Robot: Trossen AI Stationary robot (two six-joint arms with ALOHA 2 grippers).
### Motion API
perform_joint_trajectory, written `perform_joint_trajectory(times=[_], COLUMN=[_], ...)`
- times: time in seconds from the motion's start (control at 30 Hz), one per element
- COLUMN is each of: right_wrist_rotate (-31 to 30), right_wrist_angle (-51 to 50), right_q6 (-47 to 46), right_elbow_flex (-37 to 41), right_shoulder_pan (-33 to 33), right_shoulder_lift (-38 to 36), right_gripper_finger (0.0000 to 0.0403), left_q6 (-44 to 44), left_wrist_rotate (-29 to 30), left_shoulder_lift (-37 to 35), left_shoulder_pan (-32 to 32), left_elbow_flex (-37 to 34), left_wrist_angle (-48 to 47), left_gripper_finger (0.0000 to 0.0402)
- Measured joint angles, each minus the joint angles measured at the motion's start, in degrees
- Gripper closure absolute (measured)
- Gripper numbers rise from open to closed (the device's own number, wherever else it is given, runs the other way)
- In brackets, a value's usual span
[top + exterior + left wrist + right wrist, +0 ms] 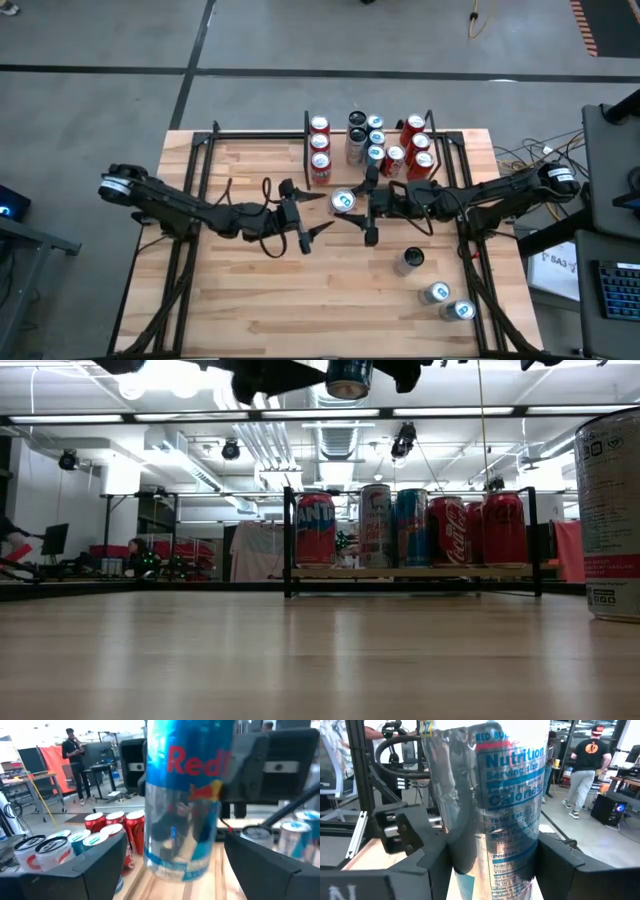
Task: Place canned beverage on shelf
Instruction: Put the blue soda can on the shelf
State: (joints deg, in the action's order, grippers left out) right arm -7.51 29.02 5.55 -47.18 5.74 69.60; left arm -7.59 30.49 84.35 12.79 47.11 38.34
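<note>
**Can held aloft between both grippers, short of the shelf**

High view: the blue-and-silver can (343, 201) sits at frame centre, just below the shelf (337, 150). It is upright, with its top facing the camera.

Right gripper (358, 205) reaches in from the right. In the right wrist view its two dark fingers (420, 870) press against both sides of the can (495, 805), so it is clamped on the can.

Left gripper (326, 212) comes in from the left, with its tips just beside the can. Its jaws stand wide apart. The left wrist view shows the can (182, 800) between the two fingers (85, 870), with a gap on at least one side, so there is no grip from this arm.

Low view: the can (348, 375) hangs at the top edge of the frame, well above the tabletop (300, 660). The can's bottom is visible, and nothing supports it from below.

The shelf is at upper centre in the high view. It is a light board with black side rails, already carrying rows of cans (375, 140), red at both ends and silver and blue in the middle. In the low view the shelf (410, 572) is at mid-frame, with the cans standing upright along it.

Three loose cans (435, 293) stand on the table at lower right in the high view, well apart from the shelf. One of them looms at the right edge of the low view.

Beyond the table, a person (75, 750) stands at upper left of the left wrist view. Another person (585, 765) is at upper right of the right wrist view.
</note>
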Motion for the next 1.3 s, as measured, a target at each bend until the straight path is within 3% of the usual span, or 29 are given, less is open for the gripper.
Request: perform_joint_trajectory(times=[0.4,0.6,0.73,0.9,1.1,1.3], right_wrist_rotate=[-0.02,0.0,0.01,0.4,-0.24,-1.27], right_wrist_angle=[0.02,-0.44,-0.62,-0.61,-0.56,-3.13], right_q6=[0.51,0.94,1.12,-0.44,-1.42,-1.48], right_elbow_flex=[0.0,0.0,0.11,0.11,0.09,-0.49], right_shoulder_pan=[0.0,0.0,0.0,0.0,-0.04,-0.01], right_shoulder_lift=[0.0,0.0,0.0,0.0,-0.22,-1.26], right_gripper_finger=[0.0195,0.0195,0.0193,0.0156,0.0092,0.0076], left_q6=[-0.57,-1.06,-1.8,-1.4,-1.38,-1.59], left_wrist_rotate=[-2.72,-2.57,-2.45,-0.45,1.86,4.87], left_shoulder_lift=[8.15,9.39,10.06,10.06,10.01,8.97], left_shoulder_pan=[-1.1,-1.49,-1.59,-1.53,-1.61,-1.5], left_elbow_flex=[0.09,1.87,2.62,2.62,2.34,2.25], left_wrist_angle=[14.52,14.75,14.58,14.39,11.9,6.54], left_gripper_finger=[0.0083,0.0092,0.0124,0.0188,0.0191,0.0191])
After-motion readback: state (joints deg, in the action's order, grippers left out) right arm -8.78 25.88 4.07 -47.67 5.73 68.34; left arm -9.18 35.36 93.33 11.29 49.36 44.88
